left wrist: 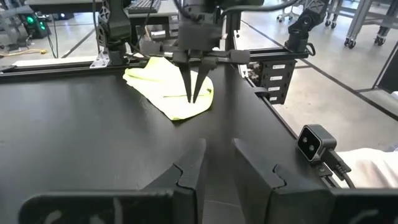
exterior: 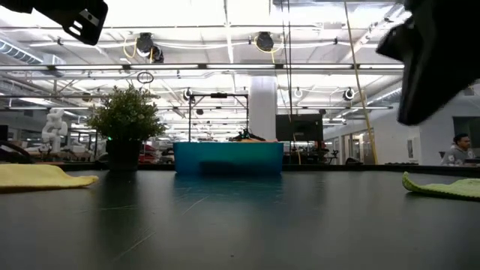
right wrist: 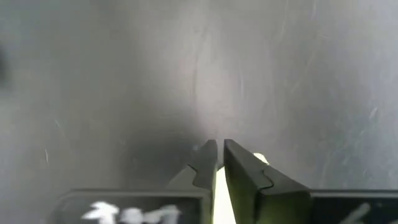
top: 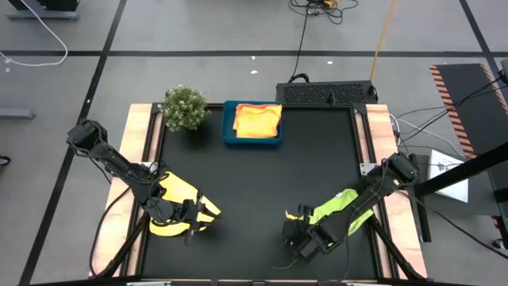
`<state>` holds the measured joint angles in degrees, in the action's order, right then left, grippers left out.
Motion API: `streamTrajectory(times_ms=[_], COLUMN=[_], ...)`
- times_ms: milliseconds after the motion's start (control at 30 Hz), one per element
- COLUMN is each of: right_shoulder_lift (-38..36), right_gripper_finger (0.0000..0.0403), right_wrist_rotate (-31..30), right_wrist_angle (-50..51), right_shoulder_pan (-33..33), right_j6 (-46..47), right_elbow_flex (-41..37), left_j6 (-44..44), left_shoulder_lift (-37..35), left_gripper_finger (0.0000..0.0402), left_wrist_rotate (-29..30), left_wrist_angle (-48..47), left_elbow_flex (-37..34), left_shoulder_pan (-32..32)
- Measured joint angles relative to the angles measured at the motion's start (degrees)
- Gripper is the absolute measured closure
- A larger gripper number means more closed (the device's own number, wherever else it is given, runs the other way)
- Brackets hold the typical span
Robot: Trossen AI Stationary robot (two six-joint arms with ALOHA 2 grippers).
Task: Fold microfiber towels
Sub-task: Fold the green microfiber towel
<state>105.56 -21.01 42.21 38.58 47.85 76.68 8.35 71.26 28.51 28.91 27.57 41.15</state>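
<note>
A lime green microfiber towel (top: 343,208) lies bunched on the black table near its right edge, flat in the low view (exterior: 442,187). My right gripper (top: 295,235) points steeply down at the towel's left end (left wrist: 193,99), its fingers closed to a thin slit (right wrist: 219,147). A yellow towel (top: 176,202) lies near the left edge, under my left arm. My left gripper (top: 193,221) hovers level at that towel's right edge and is open, with only bare table between its fingers (left wrist: 217,165). My right gripper stands over the near edge of the lime green towel (left wrist: 186,115), fingers slanting down from above. A pale strip (right wrist: 217,193) shows through the slit between them. Whether the fingers touch or pinch the cloth, I cannot tell; the towel lies on the table.
A blue tray (top: 230,131) holding folded orange-yellow towels (top: 258,119) sits at the far middle, with a small bushy plant (top: 184,107) to its left. Wooden rails (top: 141,135) run along both sides. The dark middle of the table (top: 254,191) lies between the arms.
</note>
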Motion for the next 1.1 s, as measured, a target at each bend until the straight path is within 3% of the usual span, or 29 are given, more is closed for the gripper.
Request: streamTrajectory(times_ms=[233,333,433,633,1100], right_shoulder_lift=[-0.02,-0.02,-0.02,-0.71,-2.19], right_gripper_finger=[0.0307,0.0283,0.0273,0.0277,0.0295], right_wrist_rotate=[3.48,9.21,16.47,23.93,19.27], right_wrist_angle=[-0.93,-0.71,-0.81,-1.70,-1.26], right_shoulder_pan=[-2.93,-3.91,-4.15,-3.16,-1.23], right_j6=[6.19,6.56,4.86,4.80,11.99], right_elbow_flex=[-4.10,-5.49,-5.74,-5.76,-8.66], left_j6=[0.58,0.54,-0.11,-0.05,0.01], left_shoulder_lift=[0.00,0.00,0.00,0.00,0.00], left_gripper_finger=[0.0325,0.0325,0.0325,0.0325,0.0325], left_wrist_rotate=[0.00,0.02,0.02,0.03,0.04], left_wrist_angle=[-0.08,-0.34,-0.39,-0.46,-0.59], left_elbow_flex=[0.00,0.00,0.00,-0.02,-0.04], left_shoulder_pan=[0.00,0.00,-0.14,-0.68,-0.68])
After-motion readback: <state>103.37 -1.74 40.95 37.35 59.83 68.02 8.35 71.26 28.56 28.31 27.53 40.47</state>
